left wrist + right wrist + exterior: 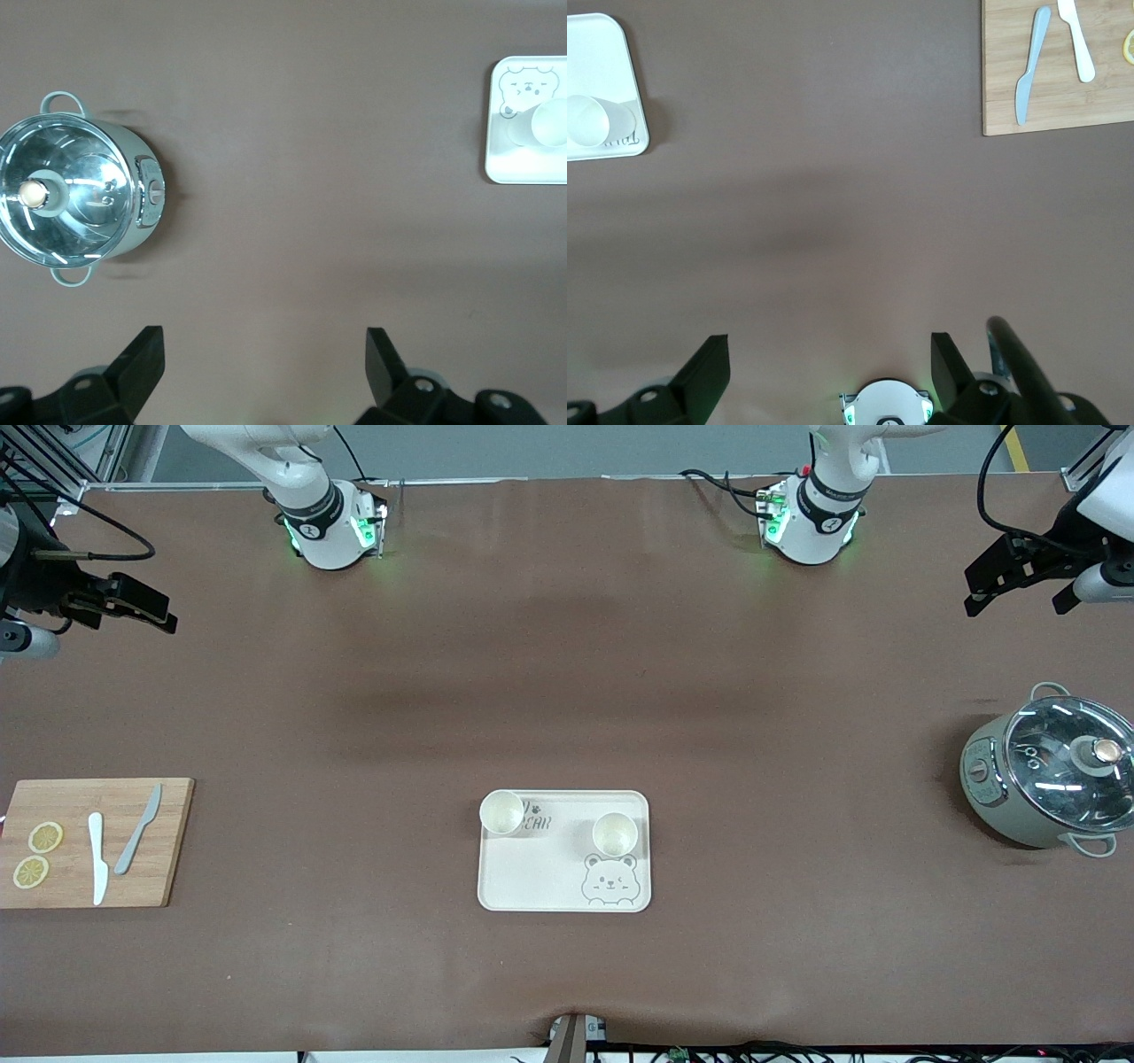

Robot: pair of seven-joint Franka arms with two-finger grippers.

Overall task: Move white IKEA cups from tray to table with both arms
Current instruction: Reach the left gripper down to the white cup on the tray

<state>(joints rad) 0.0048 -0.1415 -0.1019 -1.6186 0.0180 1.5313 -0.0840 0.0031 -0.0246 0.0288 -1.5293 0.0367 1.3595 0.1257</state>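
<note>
- Both white IKEA cups stood upright on the bear-printed tray [532, 877] at lower centre of the front view: one cup [501, 813] at its upper corner toward the right arm's end, the other cup [614, 834] above the bear, apparently.
- Left hand [1019, 580] hung at the upper right edge, fingers apart.
- Right hand [133, 607] hung at the upper left edge, fingers apart.

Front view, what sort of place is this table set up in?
Probably a robotics lab staging a kitchen scene: two white jointed robot arms bolted along a brown-covered table, with a bamboo cutting board and a grey glass-lidded electric pot as props.
</note>
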